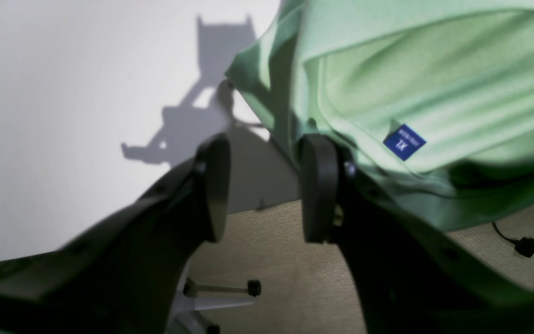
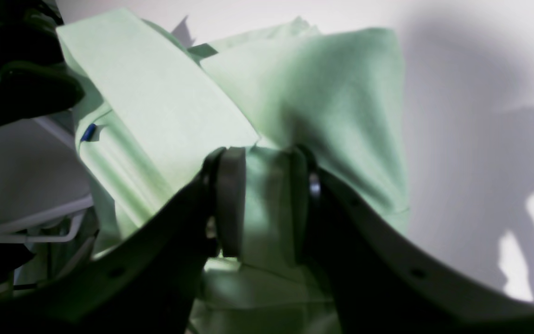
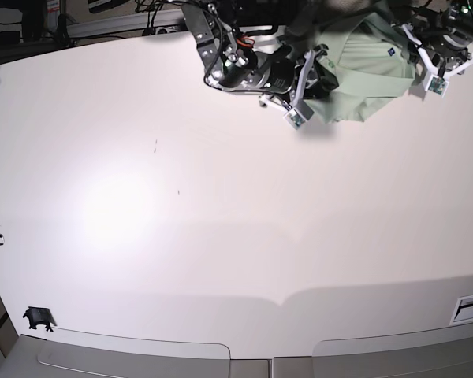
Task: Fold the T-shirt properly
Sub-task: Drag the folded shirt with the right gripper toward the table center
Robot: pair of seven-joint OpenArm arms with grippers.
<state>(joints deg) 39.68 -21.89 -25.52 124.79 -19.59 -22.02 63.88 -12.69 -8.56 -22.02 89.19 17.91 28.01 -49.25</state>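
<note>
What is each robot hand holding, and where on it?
The right gripper pinches a bunched fold of the T-shirt between its pads. The left gripper holds nothing; its jaws stand open beside the shirt's edge.

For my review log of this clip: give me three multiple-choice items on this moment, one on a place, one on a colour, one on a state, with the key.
1. Where does the T-shirt lie on the table in the base view?
A. Far edge, towards the right
B. Centre
C. Near left corner

2. What colour is the size label inside the neck?
A. Red
B. Blue
C. Yellow

3. How do the jaws of the left gripper stand?
A. Apart, with nothing between them
B. Shut on the label
C. Clamped on a sleeve

Key: 1 A, the shirt is bunched at the top right of the base view. 2 B, the left wrist view shows a blue tag. 3 A, table and floor show through the gap.
</note>
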